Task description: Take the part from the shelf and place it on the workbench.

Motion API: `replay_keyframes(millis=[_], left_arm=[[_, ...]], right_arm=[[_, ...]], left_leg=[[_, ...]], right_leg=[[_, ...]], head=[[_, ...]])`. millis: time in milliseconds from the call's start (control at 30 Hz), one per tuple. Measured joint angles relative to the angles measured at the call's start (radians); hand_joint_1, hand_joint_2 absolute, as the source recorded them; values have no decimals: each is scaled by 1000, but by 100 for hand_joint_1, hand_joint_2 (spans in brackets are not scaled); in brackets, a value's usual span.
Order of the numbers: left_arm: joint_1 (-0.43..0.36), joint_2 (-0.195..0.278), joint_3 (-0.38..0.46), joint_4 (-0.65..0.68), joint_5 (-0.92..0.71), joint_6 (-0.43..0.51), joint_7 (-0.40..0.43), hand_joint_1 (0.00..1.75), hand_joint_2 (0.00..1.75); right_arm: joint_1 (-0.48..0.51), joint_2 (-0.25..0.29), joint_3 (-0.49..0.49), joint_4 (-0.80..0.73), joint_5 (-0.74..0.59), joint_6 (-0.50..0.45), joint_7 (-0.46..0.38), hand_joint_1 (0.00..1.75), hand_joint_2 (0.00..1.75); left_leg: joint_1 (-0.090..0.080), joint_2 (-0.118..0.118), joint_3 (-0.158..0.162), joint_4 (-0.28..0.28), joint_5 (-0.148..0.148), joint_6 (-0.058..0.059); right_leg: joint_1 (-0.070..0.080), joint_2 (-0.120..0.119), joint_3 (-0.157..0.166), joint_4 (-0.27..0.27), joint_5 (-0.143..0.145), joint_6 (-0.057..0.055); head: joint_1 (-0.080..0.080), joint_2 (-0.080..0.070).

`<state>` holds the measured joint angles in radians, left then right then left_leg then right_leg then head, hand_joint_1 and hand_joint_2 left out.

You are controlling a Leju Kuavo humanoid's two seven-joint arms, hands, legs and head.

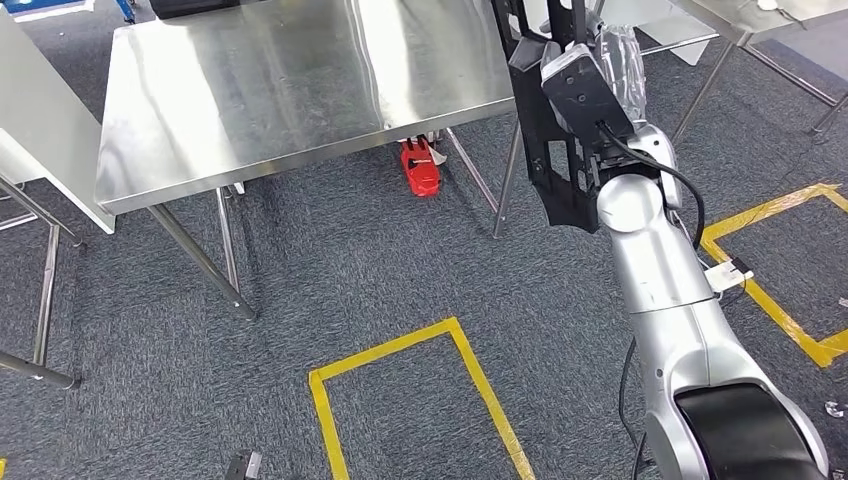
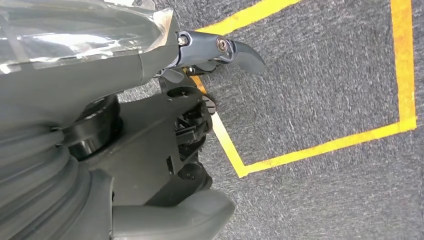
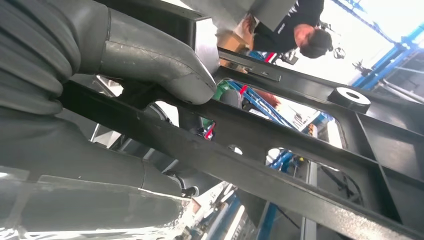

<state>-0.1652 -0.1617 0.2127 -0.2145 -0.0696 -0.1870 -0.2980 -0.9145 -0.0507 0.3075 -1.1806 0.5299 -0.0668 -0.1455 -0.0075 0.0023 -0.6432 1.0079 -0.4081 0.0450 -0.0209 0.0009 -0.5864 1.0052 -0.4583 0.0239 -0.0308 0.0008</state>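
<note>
The part [image 1: 560, 170] is a black metal frame with long bars and cut-outs. My right hand [image 1: 618, 62] holds it raised at the right, beside the near right corner of the steel workbench [image 1: 250, 90] and above the carpet. In the right wrist view the grey thumb [image 3: 150, 60] lies across one bar of the part [image 3: 280, 165], with the darker fingers under it. My left hand [image 2: 155, 130] hangs over the carpet with nothing in it. Its thumb [image 2: 190, 215] and a dark finger [image 2: 235, 50] stand apart.
A red object [image 1: 420, 168] lies on the floor under the workbench. Yellow tape squares [image 1: 420, 400] [image 1: 780, 260] mark the grey carpet. Another steel table [image 1: 740, 20] stands at the back right, and a pale bench [image 1: 40, 120] at the left. A person [image 3: 295, 25] stands beyond the part.
</note>
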Motion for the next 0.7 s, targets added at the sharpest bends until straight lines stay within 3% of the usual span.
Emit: replay_keyframes(millis=[67, 100, 167, 233, 267, 300, 367, 400, 433, 533, 600, 700], left_arm=[[1, 0, 0, -1, 1, 0, 0, 0, 175], [1, -1, 0, -1, 1, 0, -1, 0, 175], [0, -2, 0, -1, 2, 0, -1, 0, 175], [1, -3, 0, -1, 3, 0, -1, 0, 175], [2, -3, 0, -1, 3, 0, -1, 0, 175], [3, -4, 0, -1, 3, -1, -1, 0, 175], [4, -5, 0, -1, 3, -1, -1, 0, 175], [3, -5, 0, -1, 3, -1, 0, 0, 175], [3, -5, 0, -1, 3, -2, 0, 0, 175], [3, -4, 0, -1, 3, -2, 0, 0, 175], [2, -3, 0, -2, 3, -2, 0, 0, 175], [2, -3, 0, -2, 3, -2, 0, 0, 175]], right_arm=[[-4, -1, 2, 4, -1, 0, 0, 175, 175], [-7, -1, 4, 6, -1, 0, -1, 175, 175], [-12, -2, 6, 12, -2, 0, -1, 175, 175], [-11, -5, 8, 19, -3, 0, -3, 175, 175], [-10, -6, 9, 24, -5, 0, -6, 175, 175], [-11, -6, 11, 27, -6, 0, -9, 175, 175], [-15, -6, 14, 36, -9, -2, -18, 175, 175], [-18, -6, 16, 40, -10, -3, -23, 175, 175], [-19, -6, 18, 45, -12, -6, -26, 175, 175], [-20, -8, 20, 56, -17, -13, -34, 175, 175], [-22, -9, 20, 60, -19, -17, -37, 175, 175], [-23, -9, 20, 67, -23, -21, -42, 175, 175]], left_leg=[[4, 0, 23, -24, 5, 7], [7, 1, 36, -37, 8, 11], [9, 0, 51, -46, 5, 15], [9, -4, 58, -45, -4, 16], [9, -6, 62, -44, -9, 14], [10, -9, 68, -41, -16, 11], [9, -12, 76, -27, -36, -1], [7, -13, 77, -19, -47, -7], [5, -14, 76, -12, -56, -12], [8, -12, 75, -6, -69, -21], [11, -9, 54, 38, -93, -32], [16, -5, -61, 232, -159, -47]], right_leg=[[3, -2, -2, 13, -9, 4], [5, -2, -17, 47, -23, 4], [5, -1, -86, 175, -67, -2], [4, -1, -155, 277, -88, 3], [3, -1, -165, 277, -75, 10], [0, -1, -154, 234, -45, 21], [-5, -4, -94, 87, 28, 38], [-6, -3, -69, 34, 50, 37], [-6, -3, -55, 7, 58, 32], [-4, 2, -50, 6, 49, 9], [-9, 4, -41, 5, 42, -3], [-9, 6, -27, 4, 27, -18]], head=[[3, 0], [5, 0], [9, 0], [10, 0], [10, 0], [11, 0], [12, 0], [12, 0], [12, 0], [9, 0], [7, 0], [5, 0]])
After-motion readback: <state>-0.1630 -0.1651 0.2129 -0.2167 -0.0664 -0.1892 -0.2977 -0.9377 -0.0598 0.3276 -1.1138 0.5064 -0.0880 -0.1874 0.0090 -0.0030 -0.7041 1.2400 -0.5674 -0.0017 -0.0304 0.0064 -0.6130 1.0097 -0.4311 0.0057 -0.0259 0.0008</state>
